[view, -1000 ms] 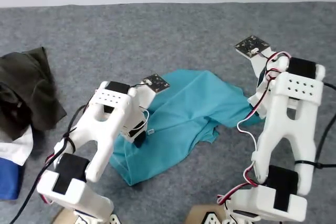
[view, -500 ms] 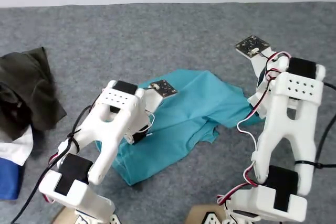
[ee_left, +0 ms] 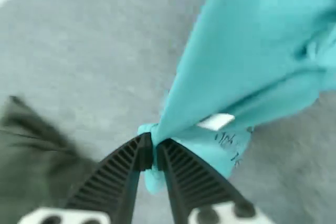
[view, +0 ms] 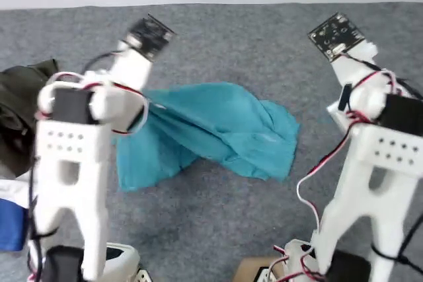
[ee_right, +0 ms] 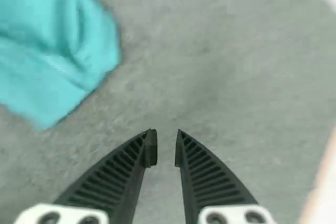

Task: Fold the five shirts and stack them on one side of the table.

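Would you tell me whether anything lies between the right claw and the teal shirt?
Nothing visible does: bare grey table separates the right claw from the teal shirt, which the left claw pinches.

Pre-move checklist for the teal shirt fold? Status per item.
1. Grip: left pincer clamped on an edge of the teal shirt: ok.
2. Free arm: right pincer open and empty: ok.
3. Clearance: right pincer beside the shirt over bare table cover, not touching it: ok.
4. Shirt spread flat: not ok, bunched and creased.
5. Which part is gripped, hem or sleeve: cannot tell.
6. The dark shirt at the table's edge lies apart from the teal one: ok.
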Robot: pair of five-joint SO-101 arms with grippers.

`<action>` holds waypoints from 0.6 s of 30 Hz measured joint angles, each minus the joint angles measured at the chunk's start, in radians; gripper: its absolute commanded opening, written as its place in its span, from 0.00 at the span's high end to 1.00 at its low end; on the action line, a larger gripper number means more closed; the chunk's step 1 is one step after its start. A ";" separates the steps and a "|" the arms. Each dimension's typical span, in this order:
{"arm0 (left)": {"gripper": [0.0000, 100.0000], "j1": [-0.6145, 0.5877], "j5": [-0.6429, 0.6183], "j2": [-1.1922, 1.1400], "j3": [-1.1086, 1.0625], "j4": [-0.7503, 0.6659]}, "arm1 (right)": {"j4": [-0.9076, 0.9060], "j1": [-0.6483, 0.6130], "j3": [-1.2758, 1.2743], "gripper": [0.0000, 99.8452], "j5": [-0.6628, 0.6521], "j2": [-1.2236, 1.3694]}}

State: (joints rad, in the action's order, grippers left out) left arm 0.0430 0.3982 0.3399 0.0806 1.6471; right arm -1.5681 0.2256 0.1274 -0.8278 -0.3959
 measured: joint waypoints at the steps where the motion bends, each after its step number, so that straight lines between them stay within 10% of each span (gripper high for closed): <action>1: 0.99 -0.009 0.000 0.017 0.025 0.000 | 0.000 0.000 0.014 0.93 0.000 -0.017; 18: 0.99 -0.095 0.002 0.089 -0.201 0.028 | -0.106 -0.304 -0.325 0.87 0.068 -0.071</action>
State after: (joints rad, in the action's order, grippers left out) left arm -0.0522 0.3997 0.4289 -0.1204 1.6747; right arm -1.6740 -0.0783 -0.1979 -0.7603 -0.4664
